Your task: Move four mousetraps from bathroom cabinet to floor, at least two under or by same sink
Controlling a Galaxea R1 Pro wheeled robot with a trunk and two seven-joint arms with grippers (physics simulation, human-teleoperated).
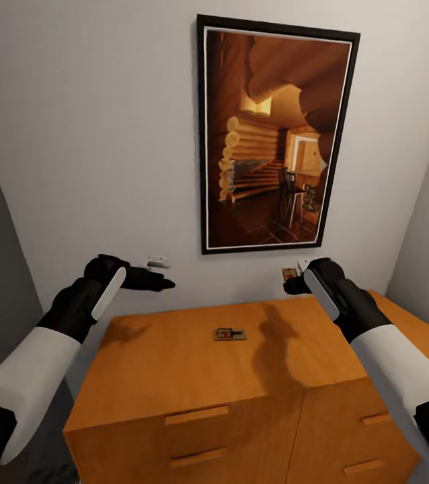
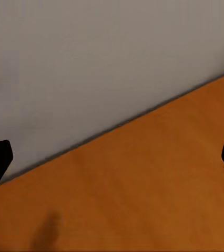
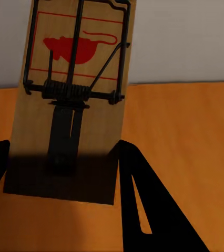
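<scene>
Here the right fingers (image 3: pixel 64 173) grip a mousetrap (image 3: pixel 72 100) — above the cabinet (image 1: pixel 174 363).

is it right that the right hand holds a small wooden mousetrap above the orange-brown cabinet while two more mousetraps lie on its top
Not quite. The right hand does hold a small wooden mousetrap above the orange-brown wooden cabinet, but the head view shows one flat brown mousetrap on the top, not two.
</scene>
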